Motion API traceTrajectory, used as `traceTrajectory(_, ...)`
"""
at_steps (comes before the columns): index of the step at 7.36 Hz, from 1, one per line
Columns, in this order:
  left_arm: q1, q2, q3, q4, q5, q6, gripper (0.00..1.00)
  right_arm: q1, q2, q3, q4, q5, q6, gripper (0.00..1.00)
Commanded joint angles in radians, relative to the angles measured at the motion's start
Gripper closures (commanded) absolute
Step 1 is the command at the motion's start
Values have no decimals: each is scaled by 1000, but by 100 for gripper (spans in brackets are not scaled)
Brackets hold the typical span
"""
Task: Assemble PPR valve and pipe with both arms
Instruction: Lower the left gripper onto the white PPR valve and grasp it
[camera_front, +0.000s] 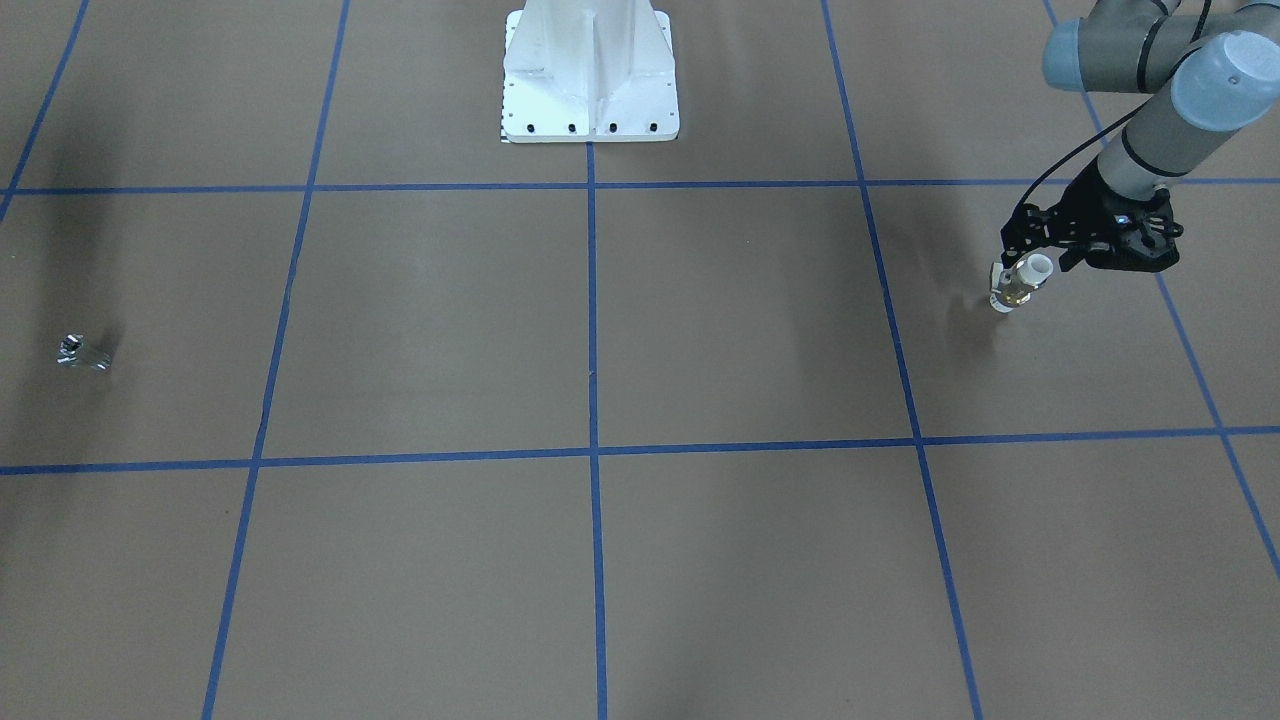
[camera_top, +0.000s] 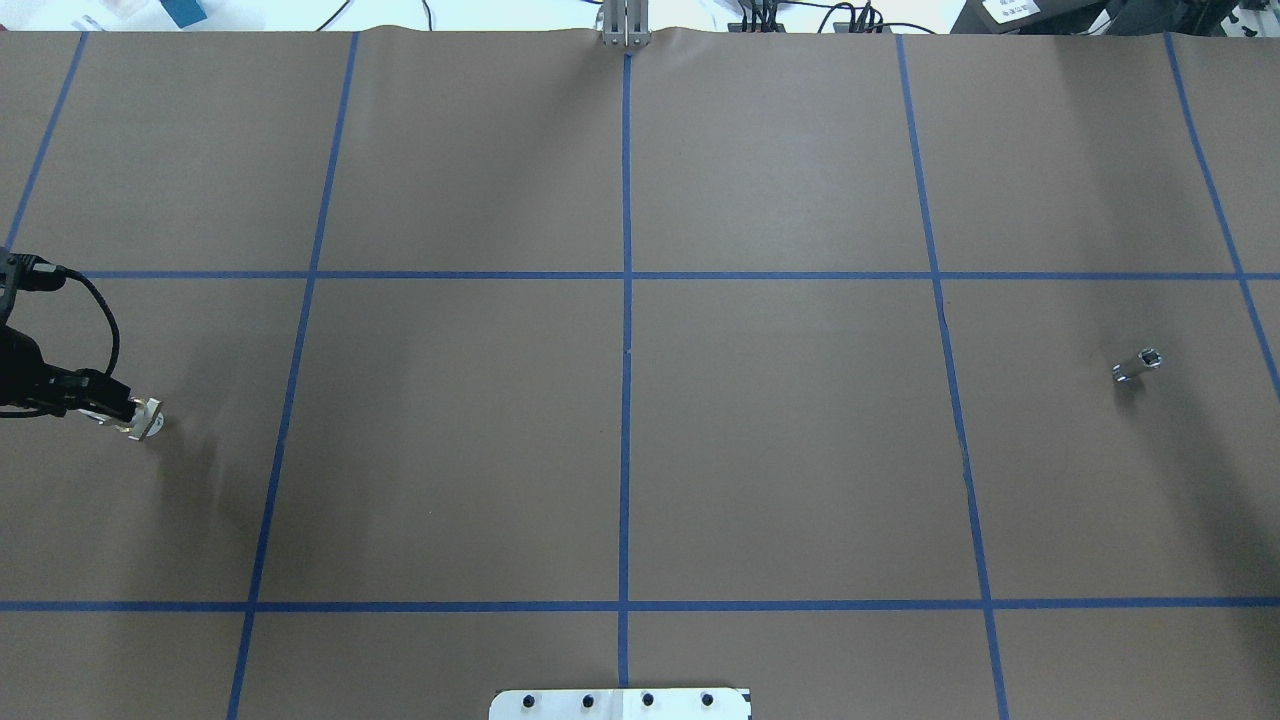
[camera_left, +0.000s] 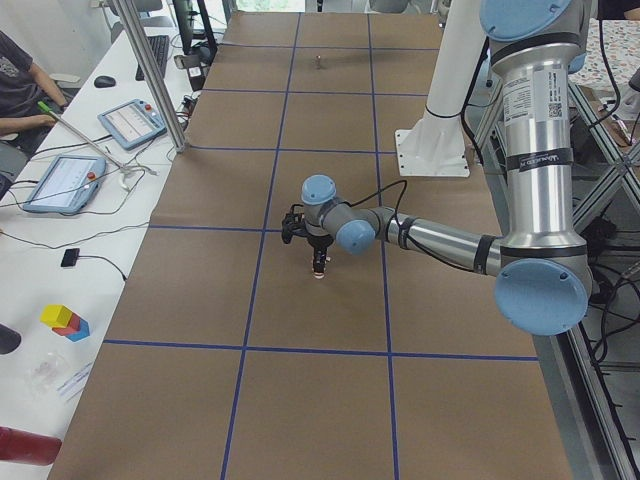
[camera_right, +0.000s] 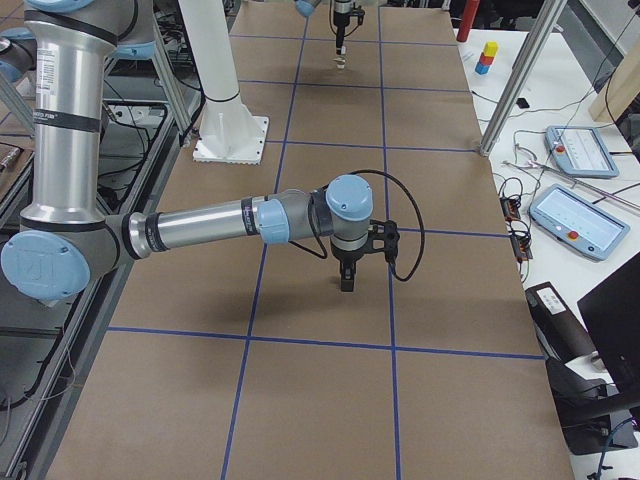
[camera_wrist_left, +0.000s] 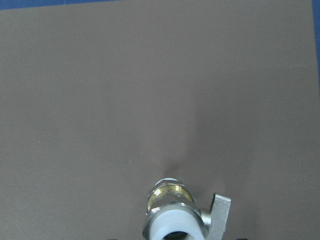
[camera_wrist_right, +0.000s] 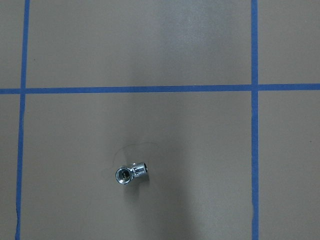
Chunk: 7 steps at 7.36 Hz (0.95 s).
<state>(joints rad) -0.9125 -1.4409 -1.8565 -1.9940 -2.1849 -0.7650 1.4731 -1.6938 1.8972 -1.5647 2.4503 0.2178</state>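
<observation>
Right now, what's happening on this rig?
The left tool is closing on the PPR valve, far out on the robot's left and low over the table. The valve isn't lifted yet. The pipe lies alone on the far right, with nothing touching it. The right tool hangs pointing down, and its wrist camera has the pipe in view below. That tool is open. Nothing is joined yet.

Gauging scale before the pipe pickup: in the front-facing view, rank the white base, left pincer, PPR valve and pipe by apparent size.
1. white base
2. left pincer
3. PPR valve
4. pipe, only slightly smaller than the valve
</observation>
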Motion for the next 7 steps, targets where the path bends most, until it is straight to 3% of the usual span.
traceTrajectory(1,0,-13,-1,6,-4,-2,100,0,-1,-1,0,4,0,0)
traceTrajectory(4,-14,-24,-51,43,-39,-2,100,0,0,-6,0,6,0,0)
traceTrajectory(6,-14,-245,-90,278,-38,-39,100,0,2,-4,5,6,0,0)
traceTrajectory(7,-3,-369,-79,329,-35,-145,100,0,2,-7,41,6,17,0)
